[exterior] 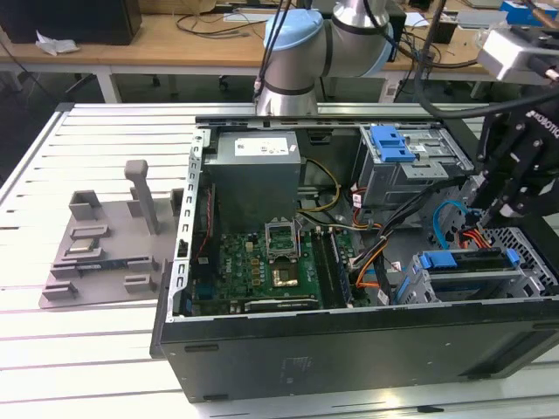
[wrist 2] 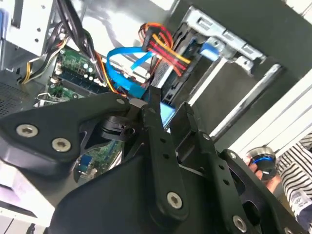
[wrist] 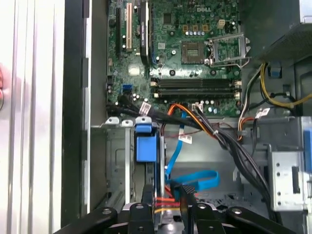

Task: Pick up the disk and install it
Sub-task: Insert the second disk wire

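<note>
Most of the job looks done, we judge: the disk [exterior: 470, 266], in its blue bracket, sits in its bay at the front corner of the computer case [exterior: 349, 349]. Our hand [wrist: 163, 207] hangs just above that bay beside the blue cable [wrist: 195, 179], fingers slightly parted, grasping nothing. Whether the drive is fully seated, we cannot tell.

Ext cam: high, oblique. Wrist cams: close; all share motherboard [exterior: 262, 266] [wrist: 195, 53].

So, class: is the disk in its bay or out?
In: the disk, blue bracket uppermost, sits in the cage at the case's corner, with the gripper just above.
</note>
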Robot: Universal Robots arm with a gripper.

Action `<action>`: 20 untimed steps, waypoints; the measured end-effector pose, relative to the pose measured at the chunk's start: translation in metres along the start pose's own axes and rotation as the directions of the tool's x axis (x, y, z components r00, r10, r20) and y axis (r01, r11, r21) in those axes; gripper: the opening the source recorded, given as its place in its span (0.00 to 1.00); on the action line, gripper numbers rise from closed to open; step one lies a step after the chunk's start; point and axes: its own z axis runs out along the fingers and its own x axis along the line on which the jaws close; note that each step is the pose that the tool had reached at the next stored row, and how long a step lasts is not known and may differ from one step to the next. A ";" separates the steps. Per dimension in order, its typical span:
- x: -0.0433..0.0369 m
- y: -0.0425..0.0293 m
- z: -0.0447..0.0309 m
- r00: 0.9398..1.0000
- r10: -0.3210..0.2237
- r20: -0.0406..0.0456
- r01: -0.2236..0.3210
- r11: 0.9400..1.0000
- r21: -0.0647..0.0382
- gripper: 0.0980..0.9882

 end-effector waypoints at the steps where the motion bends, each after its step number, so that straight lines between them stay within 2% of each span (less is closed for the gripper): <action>1: -0.0020 0.0026 0.0030 1.000 -0.005 0.000 0.005 1.000 0.000 0.30; 3: -0.0038 0.0027 0.0079 1.000 -0.007 0.000 0.007 1.000 0.000 0.30; 8: -0.0038 0.0027 0.0084 1.000 -0.007 0.000 0.007 1.000 0.000 0.30; 9: -0.0038 0.0027 0.0085 1.000 -0.007 0.000 0.007 1.000 0.000 0.21; 10: -0.0038 0.0027 0.0086 1.000 -0.007 0.000 0.007 1.000 0.000 0.21; 11: -0.0038 0.0027 0.0087 1.000 -0.007 0.000 0.007 1.000 0.000 0.07; 14: -0.0038 0.0027 0.0091 1.000 -0.007 0.000 0.007 1.000 0.000 0.07; 17: 0.0041 0.0025 0.0109 1.000 -0.006 -0.004 0.006 1.000 0.000 0.07; 20: 0.0088 0.0021 0.0156 1.000 -0.006 -0.005 0.006 1.000 0.000 0.07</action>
